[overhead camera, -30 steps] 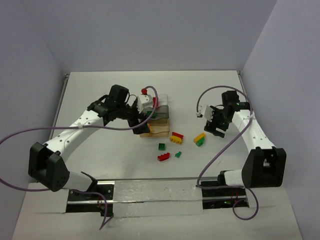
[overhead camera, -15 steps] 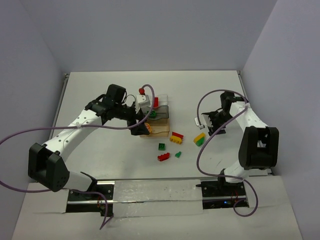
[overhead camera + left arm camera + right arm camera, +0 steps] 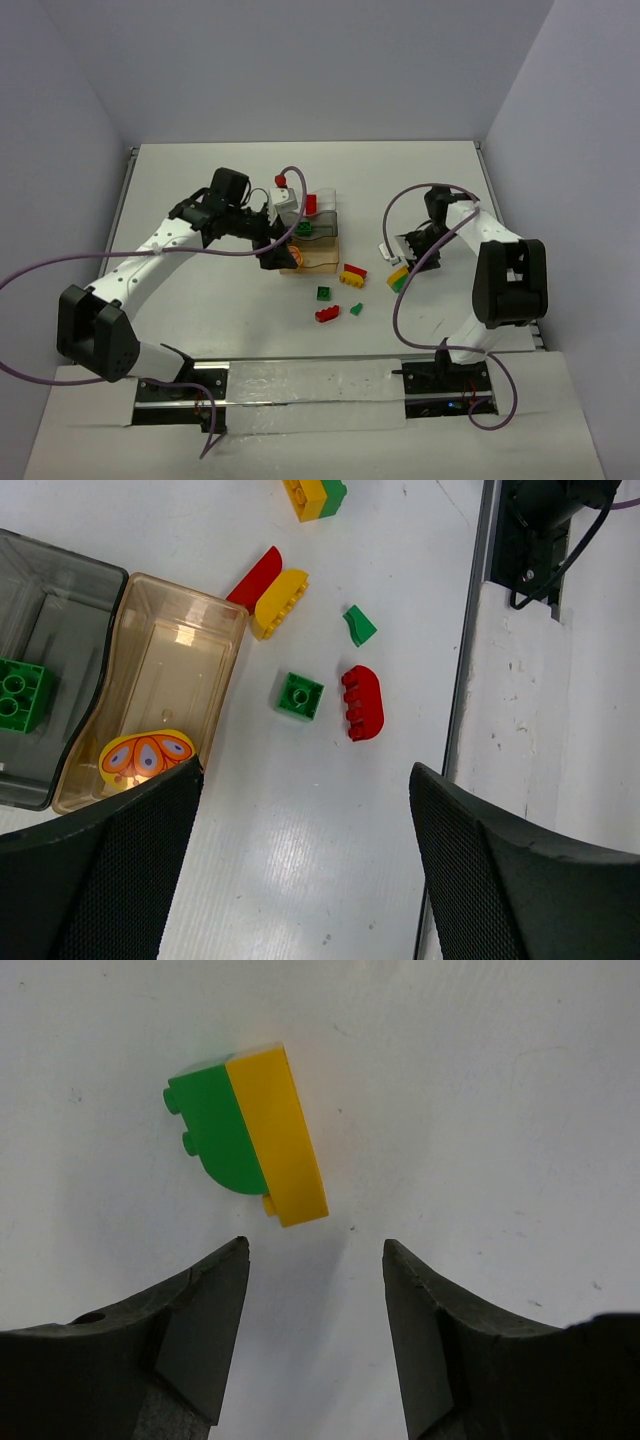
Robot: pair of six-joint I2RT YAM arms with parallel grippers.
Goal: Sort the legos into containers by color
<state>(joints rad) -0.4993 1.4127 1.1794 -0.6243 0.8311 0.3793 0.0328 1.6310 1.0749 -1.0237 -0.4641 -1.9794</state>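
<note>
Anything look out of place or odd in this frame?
The green-and-yellow stack in front of the right gripper lies on its side, studs pointing sideways, its two colours still joined. Nothing looks spilled or damaged.

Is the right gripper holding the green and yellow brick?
No, the green and yellow brick lies on the table ahead of the right gripper, which is open and not touching it.
</note>
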